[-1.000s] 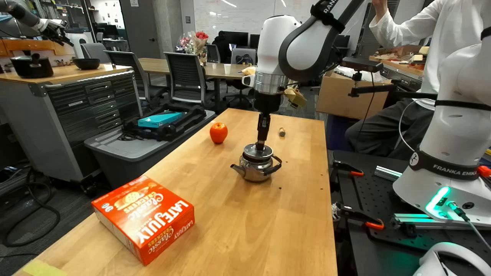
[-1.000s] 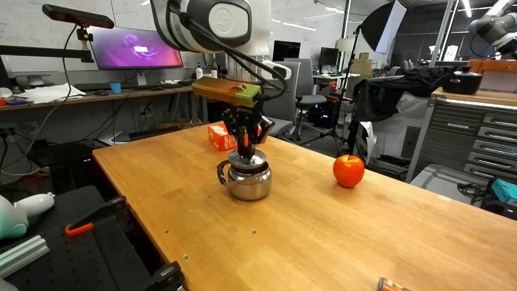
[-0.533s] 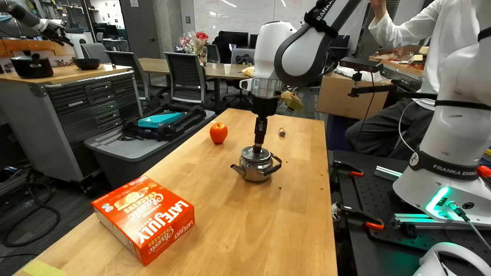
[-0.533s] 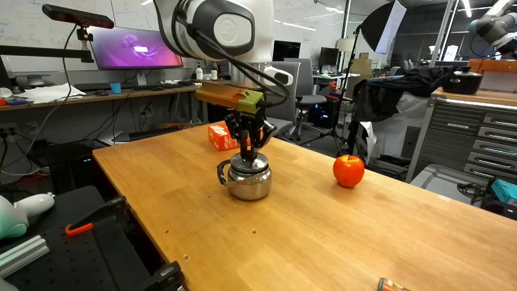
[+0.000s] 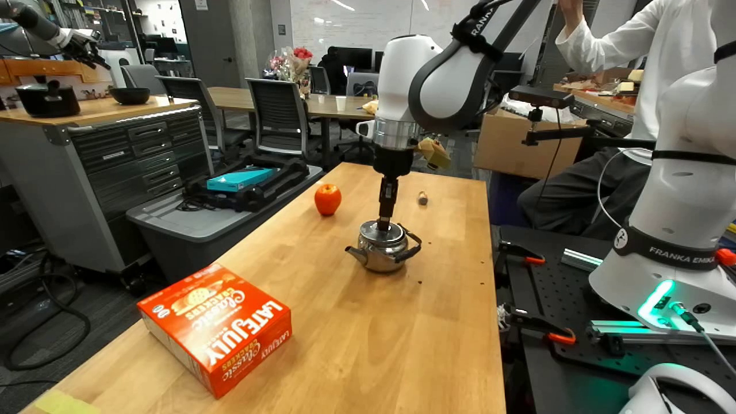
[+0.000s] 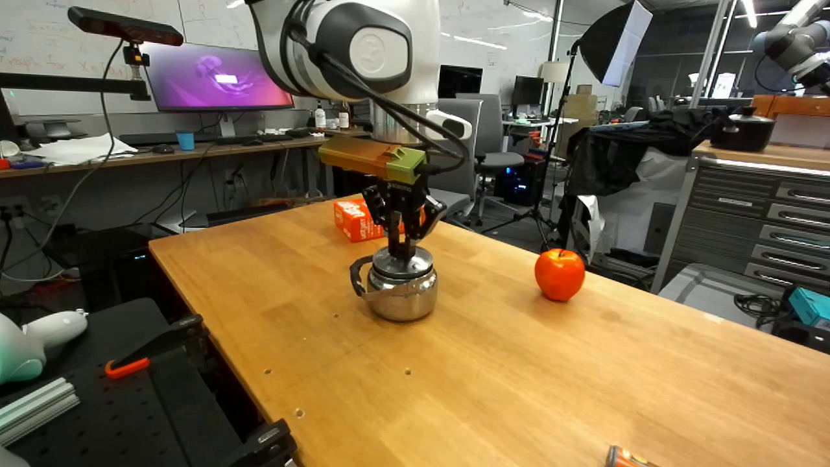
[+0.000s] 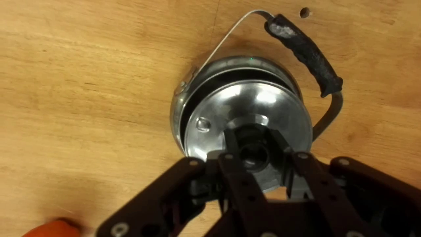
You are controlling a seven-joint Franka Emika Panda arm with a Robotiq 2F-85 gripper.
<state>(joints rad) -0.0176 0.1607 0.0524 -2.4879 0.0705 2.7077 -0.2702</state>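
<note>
A small steel teapot [image 5: 384, 259] stands upright on the wooden table, its spout and its dark-gripped handle [image 7: 304, 52] on opposite sides. My gripper [image 7: 251, 140] points down over it, shut on the black knob [image 7: 254, 157] of the round metal lid [image 7: 283, 108]. In both exterior views the lid [image 6: 399, 267] sits right at the pot's mouth, under the fingertips. From the wrist, a dark crescent of the opening shows along one side of the lid, so it looks off-centre. Whether it rests on the rim I cannot tell.
A red apple [image 6: 560, 274] lies on the same table. An orange cracker box [image 5: 215, 322] is on the table too, partly behind the gripper in an exterior view. A small cylinder [image 5: 422, 198] lies farther along. Clamps [image 5: 540, 325] grip the black mounting table beside it.
The gripper has come down with the lid and shifted slightly toward the spout side; the gap between lid and pot has narrowed. The pot has moved very slightly. The grip stays shut.
</note>
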